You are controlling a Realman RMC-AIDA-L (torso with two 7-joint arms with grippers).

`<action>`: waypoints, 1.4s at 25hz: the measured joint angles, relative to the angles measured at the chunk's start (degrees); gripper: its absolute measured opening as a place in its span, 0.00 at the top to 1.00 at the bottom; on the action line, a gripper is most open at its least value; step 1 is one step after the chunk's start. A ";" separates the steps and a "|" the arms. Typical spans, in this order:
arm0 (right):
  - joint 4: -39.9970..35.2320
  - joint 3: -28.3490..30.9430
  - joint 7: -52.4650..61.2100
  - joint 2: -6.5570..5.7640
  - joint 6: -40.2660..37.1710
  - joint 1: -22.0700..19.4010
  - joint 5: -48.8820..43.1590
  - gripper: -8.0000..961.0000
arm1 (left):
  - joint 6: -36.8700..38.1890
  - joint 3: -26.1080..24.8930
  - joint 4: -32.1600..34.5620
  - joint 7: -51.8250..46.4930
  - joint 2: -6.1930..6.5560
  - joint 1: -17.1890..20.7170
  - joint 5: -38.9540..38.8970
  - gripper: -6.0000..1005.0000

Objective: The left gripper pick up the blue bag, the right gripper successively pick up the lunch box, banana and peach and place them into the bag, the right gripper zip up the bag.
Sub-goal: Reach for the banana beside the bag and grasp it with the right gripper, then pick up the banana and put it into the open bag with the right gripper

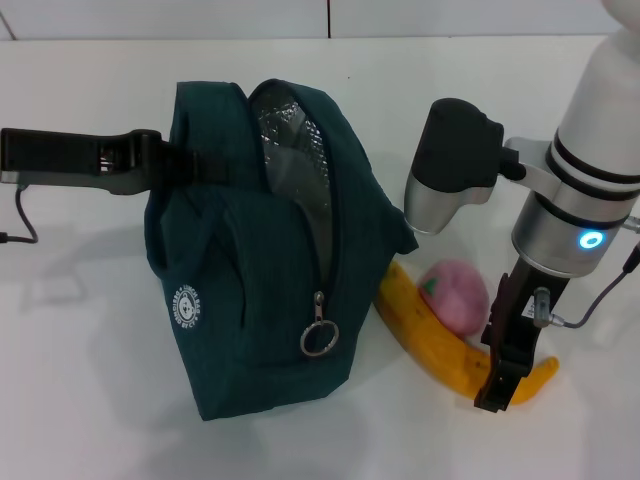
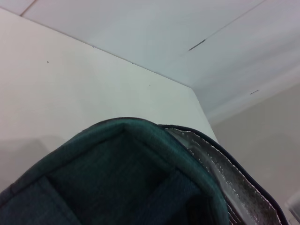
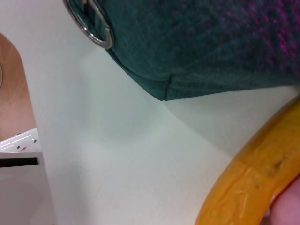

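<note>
The blue bag (image 1: 250, 300) stands upright on the white table, its top zip open and silver lining showing. My left gripper (image 1: 162, 165) reaches in from the left and is shut on the bag's strap at its upper left side. The bag's rim (image 2: 117, 178) shows in the lower part of the left wrist view. The banana (image 1: 430, 340) lies to the right of the bag, one end against it. My right gripper (image 1: 497, 385) is down at the banana's other end. The peach (image 1: 455, 295) sits just behind the banana. The right wrist view shows the banana (image 3: 253, 178) close up beside the bag (image 3: 211, 42). The lunch box is out of view.
A metal zip-pull ring (image 1: 319, 338) hangs on the bag's front side and also shows as a ring (image 3: 91, 28) in the right wrist view. The white table (image 1: 90, 400) stretches to the left and front of the bag. A cable (image 1: 25, 225) trails at the far left.
</note>
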 joint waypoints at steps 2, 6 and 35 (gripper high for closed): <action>0.05 -0.26 0.09 0.00 0.15 0.01 0.10 0.16 | -0.01 0.00 0.00 0.06 -0.05 0.00 -0.02 0.96; 0.05 -1.00 0.63 0.00 0.39 0.03 0.48 0.17 | -0.03 0.00 0.00 0.07 -0.07 0.00 -0.02 0.96; -6.83 1.75 2.34 -0.46 -6.23 -0.03 0.65 0.53 | 0.03 -0.21 -0.09 0.50 0.21 1.00 -1.50 0.96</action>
